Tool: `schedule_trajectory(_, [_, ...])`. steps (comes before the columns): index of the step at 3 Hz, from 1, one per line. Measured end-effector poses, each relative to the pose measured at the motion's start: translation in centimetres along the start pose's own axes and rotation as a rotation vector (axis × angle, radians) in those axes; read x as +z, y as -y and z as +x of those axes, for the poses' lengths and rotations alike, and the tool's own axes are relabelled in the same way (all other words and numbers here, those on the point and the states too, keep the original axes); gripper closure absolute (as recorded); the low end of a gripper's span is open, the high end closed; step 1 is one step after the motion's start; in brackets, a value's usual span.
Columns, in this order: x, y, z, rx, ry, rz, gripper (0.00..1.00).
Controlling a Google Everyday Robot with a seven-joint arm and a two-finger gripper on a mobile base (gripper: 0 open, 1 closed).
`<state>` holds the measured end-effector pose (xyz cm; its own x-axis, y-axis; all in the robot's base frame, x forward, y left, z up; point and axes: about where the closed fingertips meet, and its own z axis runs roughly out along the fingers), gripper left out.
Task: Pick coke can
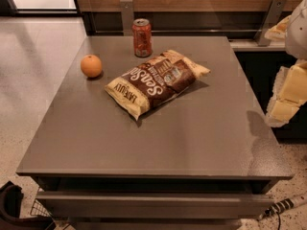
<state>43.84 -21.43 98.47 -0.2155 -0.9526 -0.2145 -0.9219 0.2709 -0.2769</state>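
Observation:
The coke can (pixel 142 38) stands upright at the far edge of the grey table (pixel 192 128), a red-orange can with whitish markings and a silver top. My gripper (pixel 284 98) shows as white and yellowish parts at the right edge of the view, beyond the table's right side and well away from the can. It holds nothing that I can see.
An orange (pixel 91 65) sits on the table's far left. A brown-and-yellow chip bag (pixel 154 81) lies in the middle, just in front of the can. A wooden wall with metal brackets (pixel 126 14) runs behind the table. A drawer front (pixel 153 205) is below the near edge.

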Motion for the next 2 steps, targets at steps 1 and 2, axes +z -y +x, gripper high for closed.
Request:
schedule_trajectory(1, [-0.1, 0.1, 0.0, 0.001, 0.002, 0.003, 0.0])
schedule_trajectory(2, [1.6, 4.4, -1.9, 0.049, 0.136, 0.059, 0.0])
